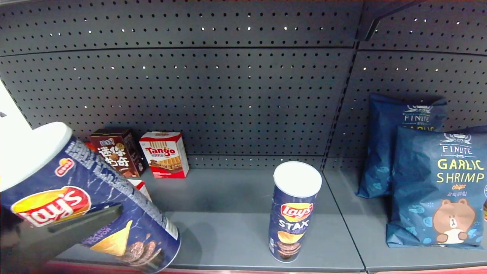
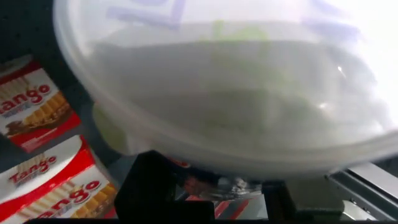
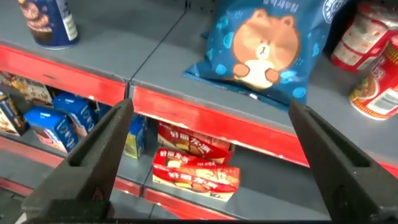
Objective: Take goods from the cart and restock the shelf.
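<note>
Left of the standing can on the shelf, the left gripper clamps a tilted chip can over the front edge. Right of that standing can, the right gripper hangs spread wide, empty.

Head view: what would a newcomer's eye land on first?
The tilted chips can at the near left, clamped in the left gripper, dominates. Next comes the upright chips can standing mid-way along the shelf, then the blue garlic shrimp chip bags at the right.
</note>
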